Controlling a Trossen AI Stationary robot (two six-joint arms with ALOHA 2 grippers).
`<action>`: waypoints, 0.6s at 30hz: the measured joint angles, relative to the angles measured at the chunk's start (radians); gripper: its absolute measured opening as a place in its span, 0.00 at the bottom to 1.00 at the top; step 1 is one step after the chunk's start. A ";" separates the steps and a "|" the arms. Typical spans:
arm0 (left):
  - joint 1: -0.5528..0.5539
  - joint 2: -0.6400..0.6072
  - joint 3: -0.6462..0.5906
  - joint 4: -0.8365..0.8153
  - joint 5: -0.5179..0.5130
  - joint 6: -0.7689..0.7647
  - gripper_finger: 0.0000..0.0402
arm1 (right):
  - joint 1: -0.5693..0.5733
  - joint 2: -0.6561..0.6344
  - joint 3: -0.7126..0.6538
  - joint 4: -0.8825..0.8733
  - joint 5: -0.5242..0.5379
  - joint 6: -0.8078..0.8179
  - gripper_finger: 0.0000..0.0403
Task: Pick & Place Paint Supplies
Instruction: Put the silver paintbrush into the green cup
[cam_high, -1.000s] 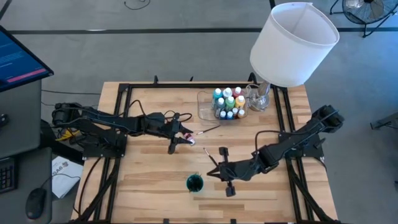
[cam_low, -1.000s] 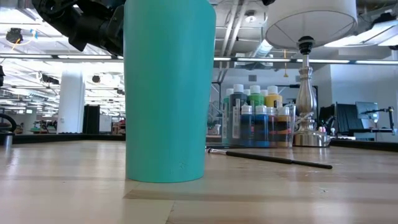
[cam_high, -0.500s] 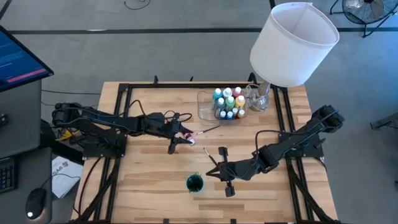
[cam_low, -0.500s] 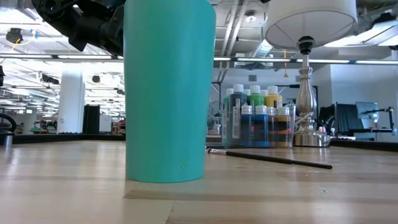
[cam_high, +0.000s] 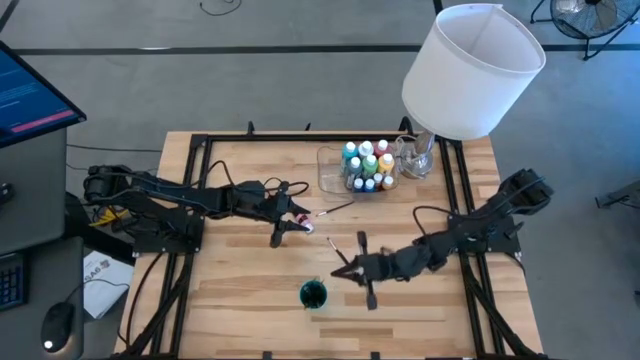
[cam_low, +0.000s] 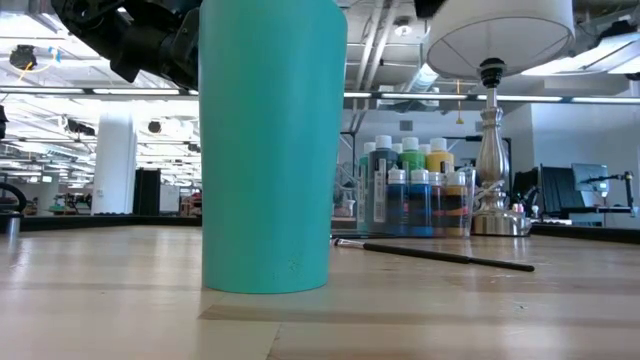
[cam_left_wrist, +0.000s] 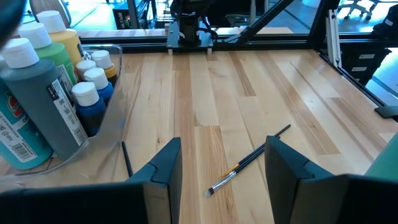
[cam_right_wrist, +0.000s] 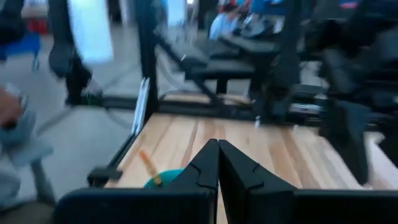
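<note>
Left wrist view first: the left gripper hangs low with its jaws spread and nothing between them. Just past them, lower centre of frame, lies a thin dark-handled paintbrush with a silver ferrule. At the left edge, white-capped paint bottles stand packed in the clear plastic tray.

Over to the right wrist view: the right gripper has its jaws pressed together, and I can't tell if anything thin is pinched. Below it sits the round teal cup, with an orange-tipped stick poking out, probably a brush already dropped in.

So, my read: most bottles sorted, one brush likely delivered, at least one brush left on the wooden table.

The low view also shows that loose brush lying flat, lower right, behind the cup. Only the high view places both arms mid-frame.
</note>
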 joint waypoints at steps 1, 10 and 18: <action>0.000 0.000 0.000 0.000 0.000 0.000 0.30 | -0.006 0.000 -0.037 0.071 0.006 0.010 0.00; 0.000 0.000 0.000 0.009 0.000 0.000 0.30 | -0.013 0.000 -0.175 0.351 0.027 0.022 0.00; 0.000 0.000 0.000 0.010 0.000 -0.001 0.30 | -0.013 0.000 -0.175 0.321 0.027 0.063 0.00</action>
